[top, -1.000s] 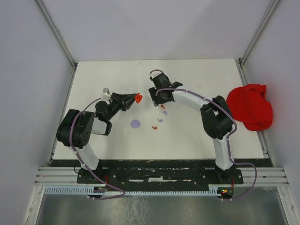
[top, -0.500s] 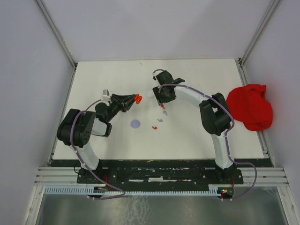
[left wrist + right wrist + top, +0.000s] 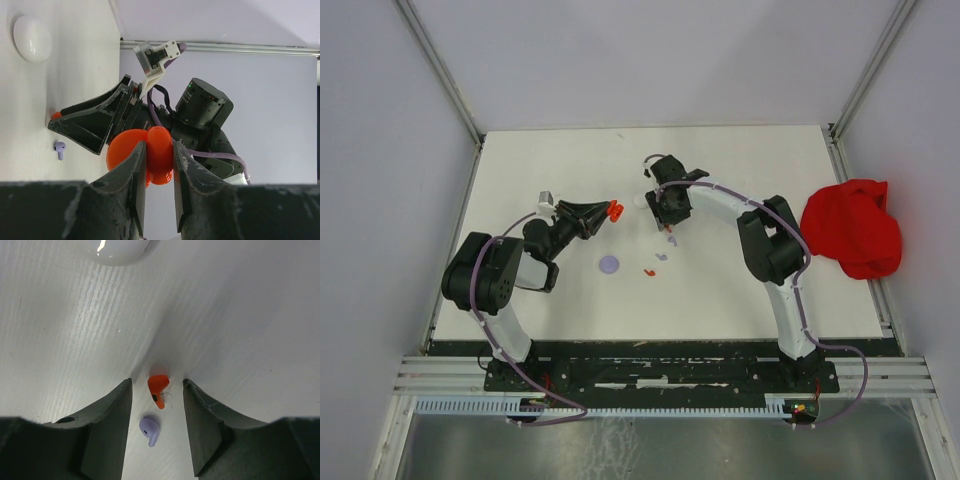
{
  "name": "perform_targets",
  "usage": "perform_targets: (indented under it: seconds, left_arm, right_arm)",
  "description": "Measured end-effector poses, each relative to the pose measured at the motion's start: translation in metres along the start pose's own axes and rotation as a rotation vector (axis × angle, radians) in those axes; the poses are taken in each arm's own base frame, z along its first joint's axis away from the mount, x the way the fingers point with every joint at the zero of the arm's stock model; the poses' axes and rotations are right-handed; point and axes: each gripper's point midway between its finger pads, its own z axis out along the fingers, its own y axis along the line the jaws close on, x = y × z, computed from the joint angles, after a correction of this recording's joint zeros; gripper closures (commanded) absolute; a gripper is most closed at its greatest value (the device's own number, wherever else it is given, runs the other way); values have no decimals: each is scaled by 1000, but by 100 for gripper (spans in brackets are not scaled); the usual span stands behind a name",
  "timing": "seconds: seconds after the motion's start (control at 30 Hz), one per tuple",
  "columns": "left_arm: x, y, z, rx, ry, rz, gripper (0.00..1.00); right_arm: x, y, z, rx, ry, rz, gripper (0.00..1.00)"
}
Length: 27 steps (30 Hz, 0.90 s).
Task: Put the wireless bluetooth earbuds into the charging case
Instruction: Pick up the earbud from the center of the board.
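My left gripper [image 3: 159, 146] is shut on a red charging case [image 3: 120, 152], held above the table; in the top view the case [image 3: 616, 209] sticks out past that gripper [image 3: 602, 213]. My right gripper [image 3: 156, 383] points down at the table, its jaws open on either side of a red earbud [image 3: 158, 388]. A purple earbud [image 3: 150, 430] lies just in front of it between the fingers. Neither earbud touches a finger. From above, the right gripper [image 3: 666, 216] covers only part of this pair. Another red earbud [image 3: 648, 270] and a pale one [image 3: 661, 256] lie nearer the arms.
A white egg-shaped case [image 3: 112, 249] lies just beyond the right fingertips. A purple round disc [image 3: 610, 264] sits on the table in front of the left arm. A red cloth [image 3: 853, 228] is heaped at the table's right edge.
The right gripper has moved down and settled over the red and purple earbuds, and its jaws have narrowed. The left gripper and red case have not moved.
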Motion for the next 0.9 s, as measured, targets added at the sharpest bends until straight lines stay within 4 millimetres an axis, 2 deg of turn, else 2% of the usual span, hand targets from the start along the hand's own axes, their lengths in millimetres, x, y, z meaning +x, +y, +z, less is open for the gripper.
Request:
perform_targets:
  seconds: [0.33,0.9]
  left_arm:
    - [0,1,0,-3,1,-2,97]
    - [-1,12,1,-26,0,-14,97]
  right_arm:
    - [-7,1,5,-4,-8,0,55]
    - [-5,1,6,-13,1,5,70]
